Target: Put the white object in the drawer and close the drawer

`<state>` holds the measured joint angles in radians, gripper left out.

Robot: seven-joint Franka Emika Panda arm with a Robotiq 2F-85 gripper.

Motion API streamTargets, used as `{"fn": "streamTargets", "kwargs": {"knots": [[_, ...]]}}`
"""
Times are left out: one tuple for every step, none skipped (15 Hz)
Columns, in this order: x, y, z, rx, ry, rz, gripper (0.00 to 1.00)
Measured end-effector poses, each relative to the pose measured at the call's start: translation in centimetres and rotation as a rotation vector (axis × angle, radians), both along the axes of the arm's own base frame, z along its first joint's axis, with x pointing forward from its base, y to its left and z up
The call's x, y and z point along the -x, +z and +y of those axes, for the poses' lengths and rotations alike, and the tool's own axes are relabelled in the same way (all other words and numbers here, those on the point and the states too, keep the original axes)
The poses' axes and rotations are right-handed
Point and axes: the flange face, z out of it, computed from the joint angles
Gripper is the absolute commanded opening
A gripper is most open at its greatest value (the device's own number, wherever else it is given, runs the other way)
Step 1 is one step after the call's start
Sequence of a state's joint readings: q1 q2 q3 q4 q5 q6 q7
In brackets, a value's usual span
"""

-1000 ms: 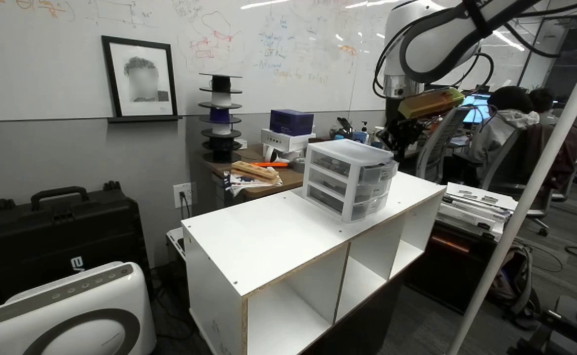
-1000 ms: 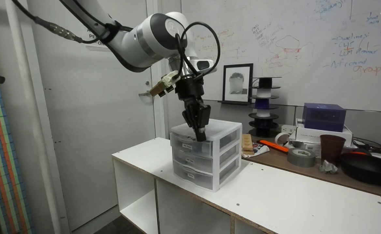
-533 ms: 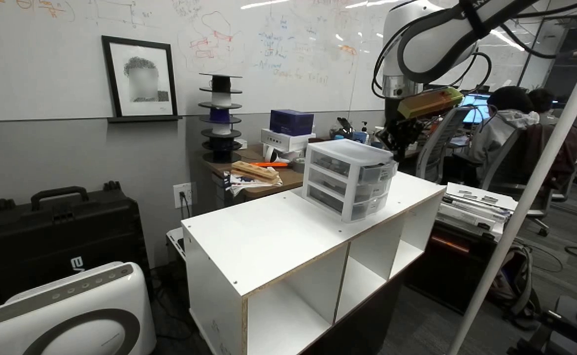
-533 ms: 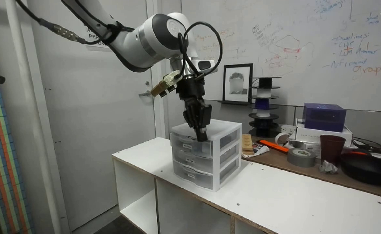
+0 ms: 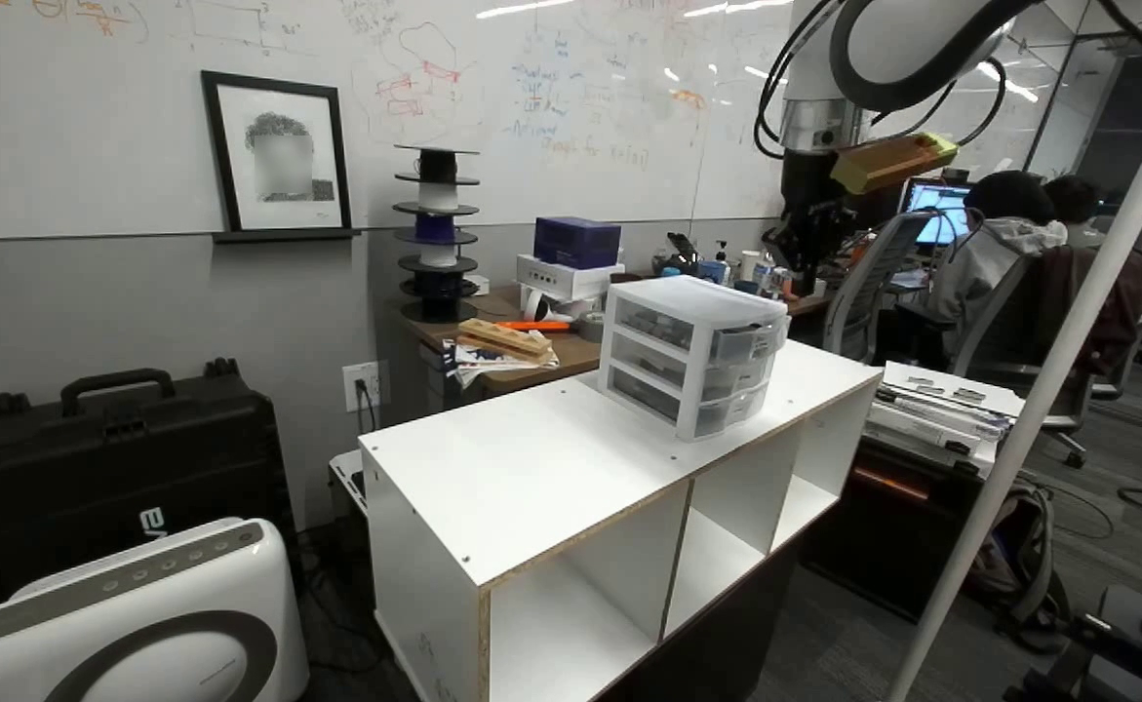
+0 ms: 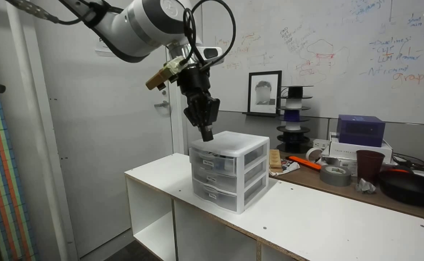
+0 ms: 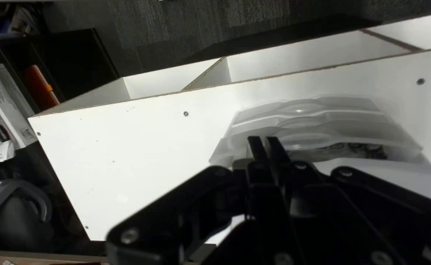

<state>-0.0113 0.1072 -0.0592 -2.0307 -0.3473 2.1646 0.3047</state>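
The small white-framed unit with three translucent drawers shows in both exterior views. Its top drawer stands slightly forward of the frame. In the wrist view, a narrow slit behind the front of the top drawer shows dark small contents. My gripper is in the air near the top front edge of the unit, apart from the drawer. In the wrist view, the fingertips of my gripper are nearly together, with only a thin gap and nothing seen between them. I cannot make out the white object in any view.
The unit stands on a long white open-cubby cabinet. A desk behind it holds a purple box, tape, a dark cup and a black pan. A pale pole stands beside the cabinet.
My gripper has risen from near the top drawer's front and moved away from it, left in an exterior view and slightly right in an exterior view. The drawer unit has not visibly moved.
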Motion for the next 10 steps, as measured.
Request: {"fn": "streamTargets", "kwargs": {"knots": [[0.9, 0.1, 0.7, -0.016, 0.034, 0.016, 0.1], [1.7, -0.2, 1.2, -0.033, 0.075, 0.037, 0.1], [2.3, -0.8, 1.7, -0.052, 0.115, 0.059, 0.09], [2.8, -1.5, 2.0, -0.063, 0.154, 0.08, 0.1], [3.1, -2.3, 2.1, -0.076, 0.187, 0.093, 0.1], [3.3, -3.0, 2.1, -0.09, 0.212, 0.102, 0.1], [3.3, -3.5, 2.1, -0.101, 0.233, 0.104, 0.09], [3.2, -4.0, 2.1, -0.112, 0.251, 0.102, 0.1], [3.1, -4.3, 2.0, -0.119, 0.267, 0.098, 0.1], [2.9, -4.5, 2.0, -0.124, 0.282, 0.09, 0.1]]}}
